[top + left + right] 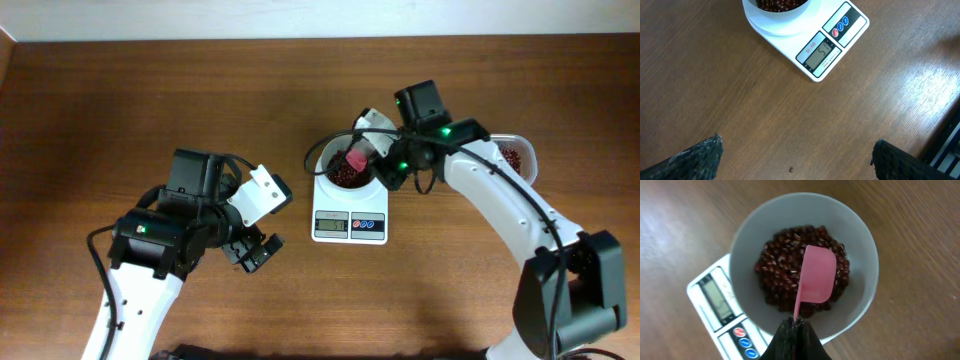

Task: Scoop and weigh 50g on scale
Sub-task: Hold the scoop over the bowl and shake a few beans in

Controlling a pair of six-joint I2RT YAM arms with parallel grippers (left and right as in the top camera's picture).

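Beans [780,255] cover the bottom of the bowl [745,235], which sits on the scale [349,222] at the centre of the overhead view. Your right end effector [796,327] is clamped on the thin handle of the pink scoop [817,277]. The scoop's blade hangs just over the beans inside the bowl. No beans show on its pink face, so I judge you are in the dosing step, at the end of a tipping pass.

Your left end effector [256,250] has its fingers wide apart and holds nothing. It sits over bare tabletop [120,90] at lower left, well apart from the scale.

The display [818,51] shows in the left wrist view, but its digits are too small to read surely. The next move calls for that reading. If it is short, lift the scoop clear of the rim and carry it to the tub [520,155] at the right for a small top-up. If it is over, take a few beans out. Avoid pressing on the bowl, since a push would upset the figure.
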